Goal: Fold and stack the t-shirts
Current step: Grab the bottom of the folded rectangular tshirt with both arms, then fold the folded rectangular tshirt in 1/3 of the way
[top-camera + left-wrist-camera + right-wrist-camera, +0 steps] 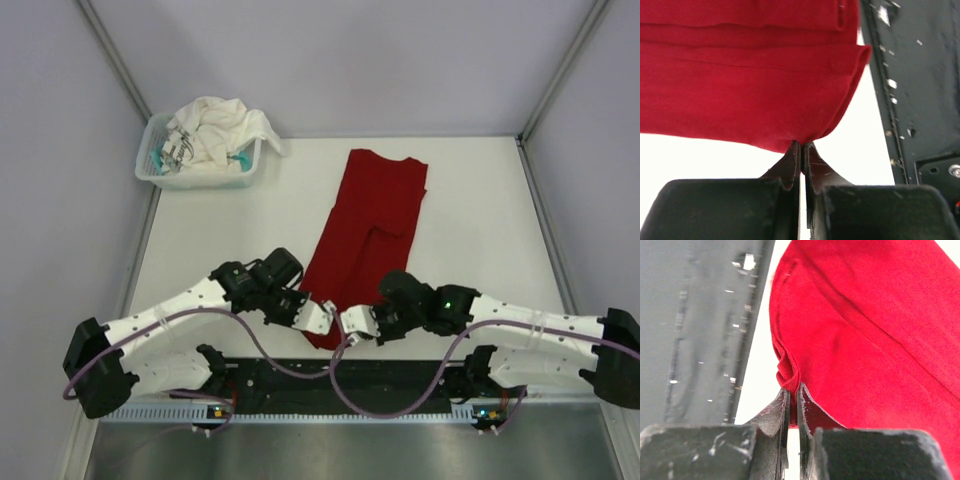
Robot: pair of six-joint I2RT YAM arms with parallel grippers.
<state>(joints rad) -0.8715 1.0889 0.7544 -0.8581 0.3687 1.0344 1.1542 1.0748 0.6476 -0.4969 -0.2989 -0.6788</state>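
Now, left gripper (801, 146) and right gripper (791, 391) both clamp on the red t-shirt (372, 210)!
Each pair of jaws is pressed together with a pinch of red cloth between the tips, the two grippers side by side at the shirt's near end, close to the arms' bases. From there the shirt runs away across the white table (220, 240), folded into a long strip. Far back left, the white t-shirt (218, 130) sits heaped in the basket (200, 182).

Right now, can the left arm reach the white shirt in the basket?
Probably not yet: its end effector is shut on the red shirt; the way to the basket looks free.
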